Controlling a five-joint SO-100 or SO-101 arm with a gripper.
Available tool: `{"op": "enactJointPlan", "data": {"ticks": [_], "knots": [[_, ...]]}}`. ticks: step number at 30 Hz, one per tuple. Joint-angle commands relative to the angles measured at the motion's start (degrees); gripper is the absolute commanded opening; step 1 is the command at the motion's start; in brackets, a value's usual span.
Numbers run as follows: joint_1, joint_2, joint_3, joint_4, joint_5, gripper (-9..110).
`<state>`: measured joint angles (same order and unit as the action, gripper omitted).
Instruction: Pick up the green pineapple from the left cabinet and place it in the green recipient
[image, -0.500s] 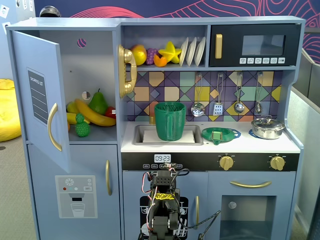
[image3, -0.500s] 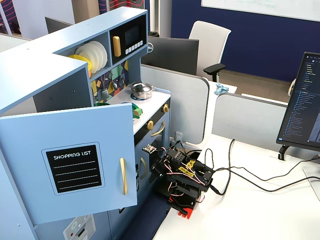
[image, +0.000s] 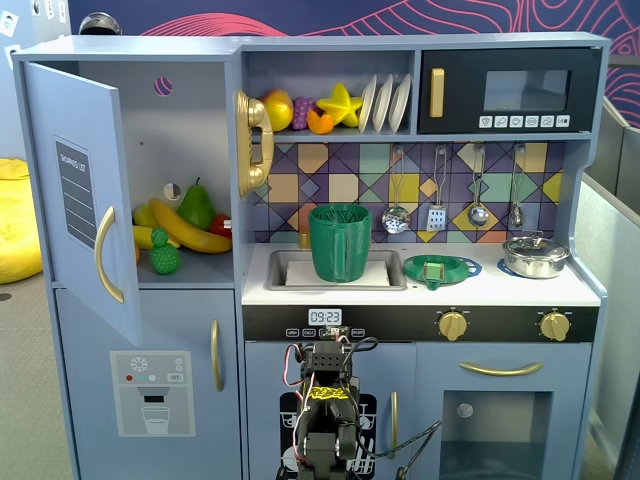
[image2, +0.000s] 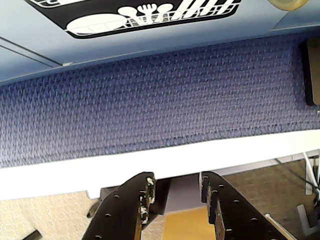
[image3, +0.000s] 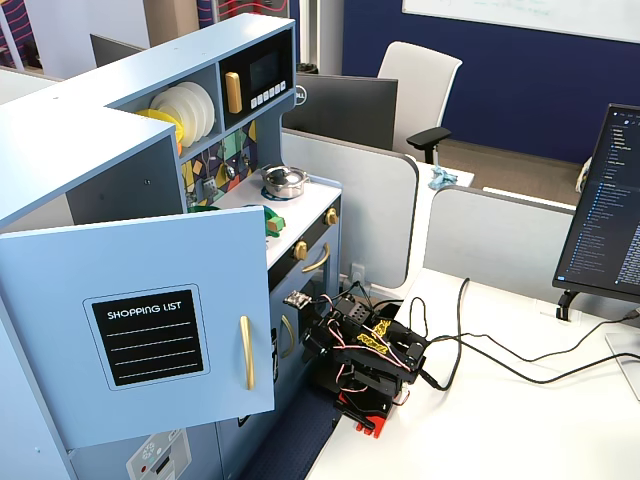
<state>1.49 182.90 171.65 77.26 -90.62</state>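
Pineapple (image: 164, 253) sits in open cabinet (image: 75, 190), beside banana (image: 190, 228).
Gripper (image2: 175, 192) slightly open, empty, low over blue carpet (image2: 150, 100); cup (image: 340, 243) in sink (image: 285, 270).

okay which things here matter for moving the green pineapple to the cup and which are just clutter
Job:
small bumpy dark-green plastic pineapple
open light-blue cabinet
tall ribbed green plastic cup
robot hand, open

Clutter:
yellow banana
smooth green pear
flat green colander dish
silver pot
black microwave

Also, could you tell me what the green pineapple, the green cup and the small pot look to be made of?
Green pineapple: likely matte plastic, with a bumpy moulded skin. Green cup: probably plastic, uniformly coloured and ribbed. Small pot: seemingly polished metal, given its bright silvery reflections.
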Motion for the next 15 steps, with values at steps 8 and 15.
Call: {"op": "enactJointPlan", "data": {"ticks": [8,15], "knots": [[-18.11,-7.03,-8.00,-53.26,-9.58,11],[-33.31,-12.57,-21.71,-64.16,-2.46,26]]}}
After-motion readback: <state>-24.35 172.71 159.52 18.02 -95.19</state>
